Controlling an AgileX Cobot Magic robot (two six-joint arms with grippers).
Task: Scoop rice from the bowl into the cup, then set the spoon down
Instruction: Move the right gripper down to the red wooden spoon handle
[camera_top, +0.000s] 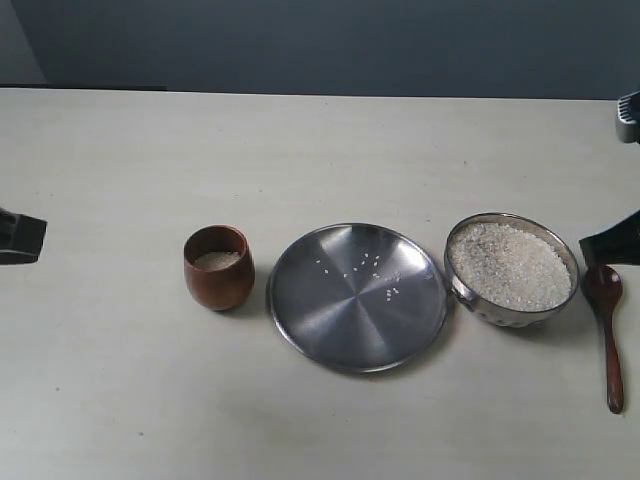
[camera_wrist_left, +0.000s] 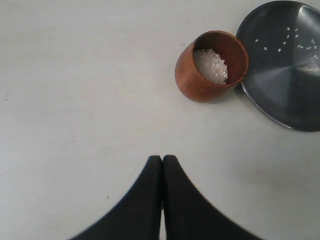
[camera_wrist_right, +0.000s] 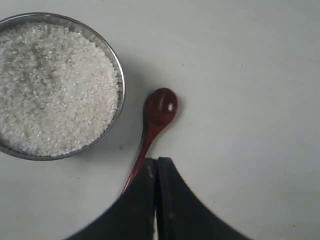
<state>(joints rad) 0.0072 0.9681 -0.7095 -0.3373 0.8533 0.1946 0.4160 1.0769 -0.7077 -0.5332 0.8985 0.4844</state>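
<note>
Closest to the exterior lens, the spoon (camera_top: 609, 345) is lying flat on the counter (camera_top: 300, 150) at the far right, its round end pointing toward the back; it is resting just beside the bowl (camera_top: 505, 318), with a narrow gap between them. In the right wrist view the end of its handle is disappearing beneath the dark fingers, so that stretch is hidden. The right pincer (camera_wrist_right: 156, 161) is hovering over that handle with its two fingers pressed together and nothing clamped between them. In the exterior view it is showing only as a dark wedge cut off by the right edge.

The bowl is holding the rice (camera_top: 510, 265) heaped close to its rim, and the grains are covering its inside completely; the right wrist view is cropping its far side. The plate (camera_top: 340, 320) is sitting between bowl and cup (camera_top: 217, 285), carrying a few stray grains (camera_top: 365, 268); the left wrist view is cutting it off. The cup is standing upright just beside the plate, with a shallow layer of rice inside; whether cup and plate are touching is hard to make out.

The left pincer (camera_wrist_left: 162, 160) is hanging over bare counter, well apart from the cup, fingers pressed together; the exterior view is showing only a dark sliver of it at the left edge.
</note>
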